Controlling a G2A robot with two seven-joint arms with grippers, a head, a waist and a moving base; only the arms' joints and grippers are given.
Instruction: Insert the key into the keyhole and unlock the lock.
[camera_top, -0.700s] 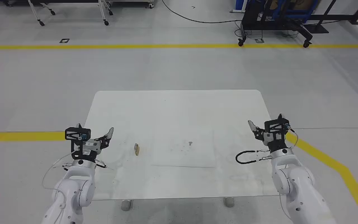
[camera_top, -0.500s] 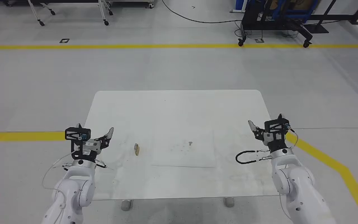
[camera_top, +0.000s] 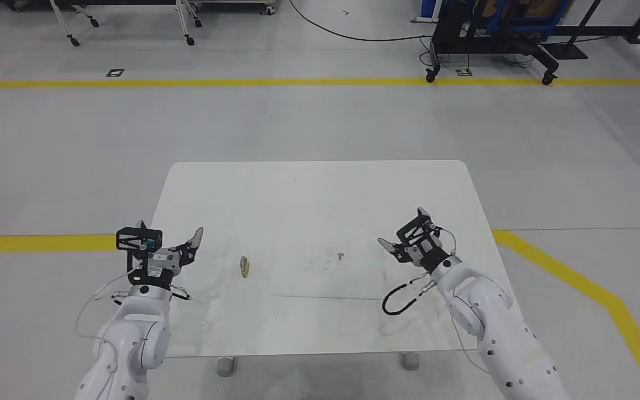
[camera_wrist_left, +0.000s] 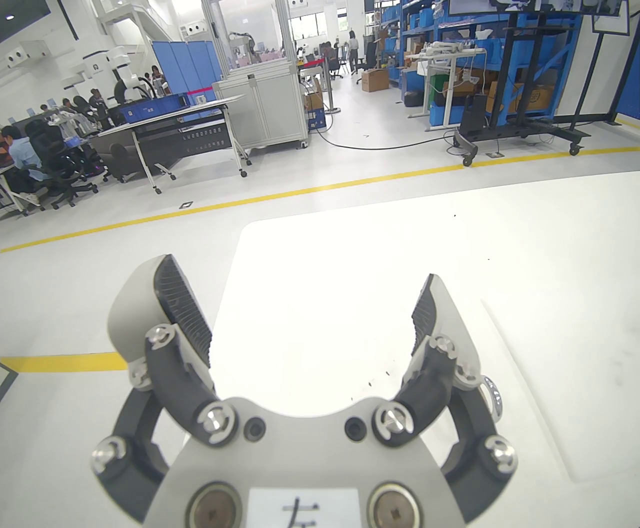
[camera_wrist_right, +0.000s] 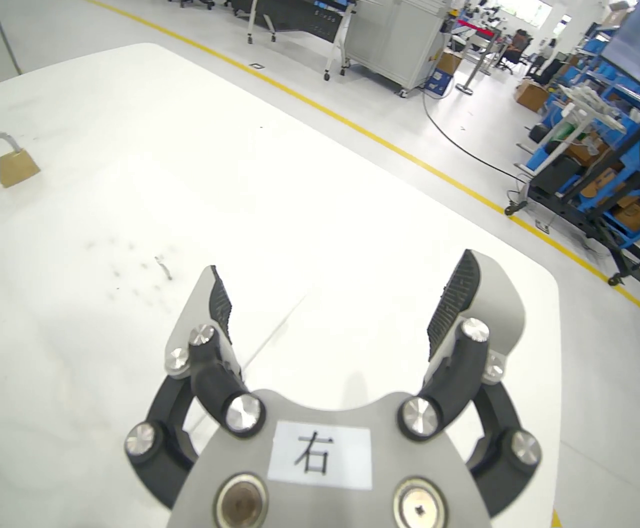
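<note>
While left hand (camera_wrist_left: 300, 270) and right hand (camera_wrist_right: 340, 262) gape empty, lock (camera_top: 245, 265) lies long axis near-to-far, key (camera_top: 341, 255) apart.

Brass padlock (camera_top: 245, 265) lying flat; key (camera_top: 341, 256) well apart.

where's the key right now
In the top view the key lies on the table near its middle, between the padlock on the left and the right hand, closer to the hand.

A small brass padlock (camera_top: 245, 265) lies on the white bench (camera_top: 300, 190), at nine o'clock from a tiny metal key (camera_top: 341, 255). Both spread wide, the right gripper (camera_top: 402, 229) hangs at the key's three o'clock, the left gripper (camera_top: 168, 234) at the bench's nine o'clock edge.
</note>
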